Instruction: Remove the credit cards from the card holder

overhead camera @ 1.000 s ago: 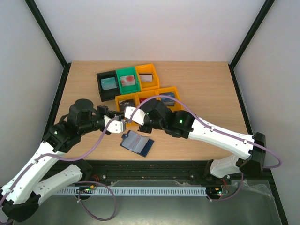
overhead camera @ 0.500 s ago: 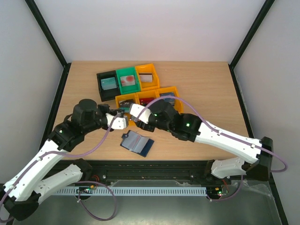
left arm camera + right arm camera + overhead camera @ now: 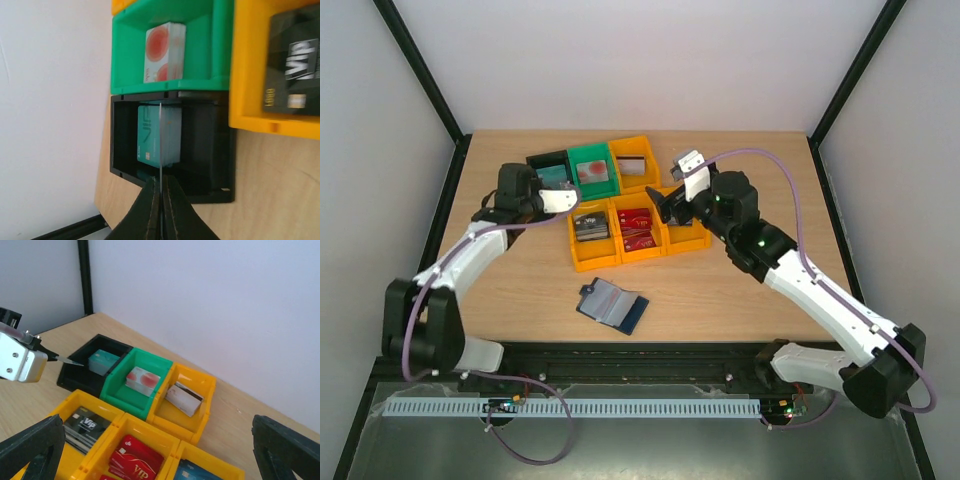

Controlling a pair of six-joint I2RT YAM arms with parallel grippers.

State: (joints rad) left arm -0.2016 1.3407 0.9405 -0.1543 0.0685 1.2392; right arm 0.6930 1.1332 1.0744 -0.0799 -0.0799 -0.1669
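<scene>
The card holder (image 3: pixel 612 305) lies open on the table near the front edge, dark navy with a grey-blue inside; no gripper is near it. My left gripper (image 3: pixel 161 186) is shut on a thin credit card (image 3: pixel 160 145), seen edge-on, which reaches over the black bin (image 3: pixel 205 150) of teal cards (image 3: pixel 150 135). From above, the left gripper (image 3: pixel 560 192) sits at that black bin (image 3: pixel 542 166). My right gripper (image 3: pixel 672 200) hovers over the front yellow bins, its jaws wide open and empty (image 3: pixel 156 422). The right wrist view also shows the left gripper (image 3: pixel 47 356) with its card (image 3: pixel 70 361).
A green bin (image 3: pixel 592 172) holds red-spotted cards and a yellow bin (image 3: pixel 635 165) holds silver ones. The front row of yellow bins holds black VIP cards (image 3: pixel 588 226), red cards (image 3: pixel 635 228) and blue cards (image 3: pixel 200 475). Black frame posts stand at the table's sides.
Both grippers were together above the card holder. The right gripper opened and swung back over the bins. The left arm carried the card back-left to the black bin.
</scene>
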